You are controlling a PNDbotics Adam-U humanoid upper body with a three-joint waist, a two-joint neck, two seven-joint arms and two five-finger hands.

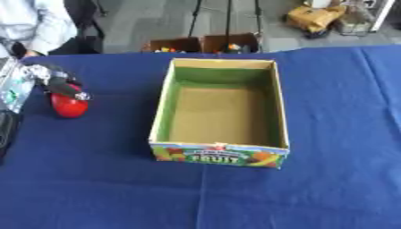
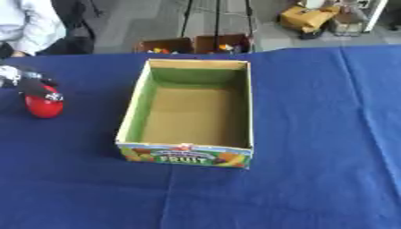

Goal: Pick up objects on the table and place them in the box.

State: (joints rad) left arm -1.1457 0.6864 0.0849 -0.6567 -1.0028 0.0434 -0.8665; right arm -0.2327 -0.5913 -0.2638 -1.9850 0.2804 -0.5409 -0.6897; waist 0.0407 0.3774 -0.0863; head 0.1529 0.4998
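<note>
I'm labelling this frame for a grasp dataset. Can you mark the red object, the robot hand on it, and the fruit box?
red object (image 1: 69,107), left eye view, its rounded lower front.
left robot hand (image 1: 61,85), left eye view, black fingers over the object's top.
fruit box (image 1: 220,156), left eye view, printed front wall.

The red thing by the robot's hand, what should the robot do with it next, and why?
Probably lift it. The left hand already has its fingers curled over the red round thing, which looks like it sits on the blue tablecloth left of the box. The box looks empty, so raising it clear comes before carrying it over.
</note>
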